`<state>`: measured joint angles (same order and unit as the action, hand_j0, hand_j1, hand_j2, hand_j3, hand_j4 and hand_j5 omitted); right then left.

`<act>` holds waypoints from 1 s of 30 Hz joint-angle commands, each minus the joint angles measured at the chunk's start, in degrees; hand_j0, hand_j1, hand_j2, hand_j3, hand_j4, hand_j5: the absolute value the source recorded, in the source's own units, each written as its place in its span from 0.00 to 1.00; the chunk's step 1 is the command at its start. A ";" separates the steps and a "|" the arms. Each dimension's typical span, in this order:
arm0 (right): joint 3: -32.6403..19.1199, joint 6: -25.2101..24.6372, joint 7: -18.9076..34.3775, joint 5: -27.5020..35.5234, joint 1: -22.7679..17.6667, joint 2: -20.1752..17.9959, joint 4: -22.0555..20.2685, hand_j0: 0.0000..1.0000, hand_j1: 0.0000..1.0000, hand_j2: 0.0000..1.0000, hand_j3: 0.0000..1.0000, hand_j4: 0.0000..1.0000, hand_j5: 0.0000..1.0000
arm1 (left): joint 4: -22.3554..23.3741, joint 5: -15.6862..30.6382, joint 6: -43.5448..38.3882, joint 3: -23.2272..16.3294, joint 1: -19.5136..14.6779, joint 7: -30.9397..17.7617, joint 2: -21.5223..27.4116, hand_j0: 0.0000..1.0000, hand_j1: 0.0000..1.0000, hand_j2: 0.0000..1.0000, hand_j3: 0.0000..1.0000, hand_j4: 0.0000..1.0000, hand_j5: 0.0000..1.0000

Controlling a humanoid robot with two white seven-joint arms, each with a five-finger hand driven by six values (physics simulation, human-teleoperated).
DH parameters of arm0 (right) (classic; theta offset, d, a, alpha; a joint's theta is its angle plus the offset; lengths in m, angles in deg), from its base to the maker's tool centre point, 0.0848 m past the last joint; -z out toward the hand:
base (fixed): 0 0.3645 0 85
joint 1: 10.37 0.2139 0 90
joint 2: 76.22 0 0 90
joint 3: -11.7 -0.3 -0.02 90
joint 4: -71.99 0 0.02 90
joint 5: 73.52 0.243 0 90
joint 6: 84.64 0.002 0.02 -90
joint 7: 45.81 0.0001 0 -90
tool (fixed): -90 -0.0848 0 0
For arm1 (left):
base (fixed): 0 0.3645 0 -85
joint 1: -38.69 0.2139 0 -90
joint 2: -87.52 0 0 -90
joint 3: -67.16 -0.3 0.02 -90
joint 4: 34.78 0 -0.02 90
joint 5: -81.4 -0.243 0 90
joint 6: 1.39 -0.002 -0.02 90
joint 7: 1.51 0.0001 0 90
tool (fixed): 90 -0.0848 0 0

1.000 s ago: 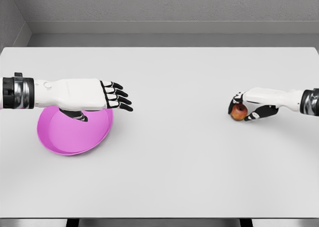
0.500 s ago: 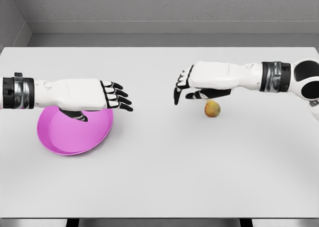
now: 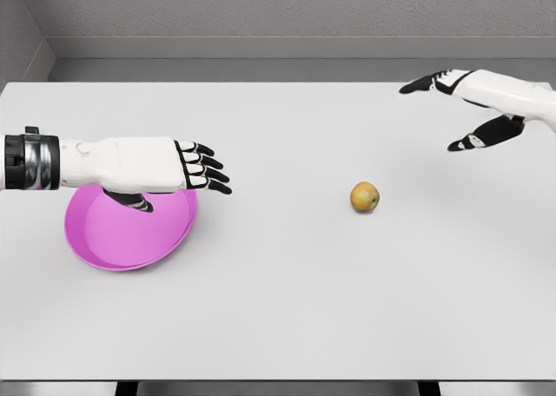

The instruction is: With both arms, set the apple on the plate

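The right hand (image 3: 476,101) hangs above the far right of the table (image 3: 287,309), fingers spread and thumb apart, holding nothing. The left hand (image 3: 161,166) hovers flat over the far edge of the pink plate (image 3: 122,240), its fingers stretched out loosely, also with nothing in them. The plate has nothing in it. The apple (image 3: 365,196) sits alone on the table right of the middle, well apart from plate and both hands.

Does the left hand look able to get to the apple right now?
Probably yes: the apple sits alone on bare table to the right of the open left hand, with nothing between them.
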<state>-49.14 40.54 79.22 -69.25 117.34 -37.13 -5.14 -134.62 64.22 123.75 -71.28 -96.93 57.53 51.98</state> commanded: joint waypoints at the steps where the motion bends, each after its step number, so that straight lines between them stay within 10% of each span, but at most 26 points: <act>1: -1.56 -0.19 -0.03 0.48 -0.26 -0.69 0.14 1.00 1.00 1.00 1.00 1.00 1.00 | 0.00 0.30 -0.14 0.10 0.00 0.03 0.04 1.00 1.00 1.00 1.00 1.00 1.00; 16: -4.81 -0.19 -0.03 -1.80 -4.92 -5.17 1.81 1.00 1.00 1.00 1.00 1.00 1.00 | 2.98 -2.95 -0.14 -8.60 -4.65 0.03 -8.04 1.00 1.00 1.00 1.00 1.00 1.00; 30: -4.37 -0.19 -0.03 -3.30 -5.72 -4.47 4.27 1.00 1.00 1.00 1.00 1.00 1.00 | 20.38 -4.44 -0.14 -13.26 -15.03 0.03 -34.15 1.00 1.00 1.00 1.00 1.00 1.00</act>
<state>-53.64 40.52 79.22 -72.76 111.62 -41.55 -0.96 -115.52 59.64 123.73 -84.37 -112.30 57.53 20.96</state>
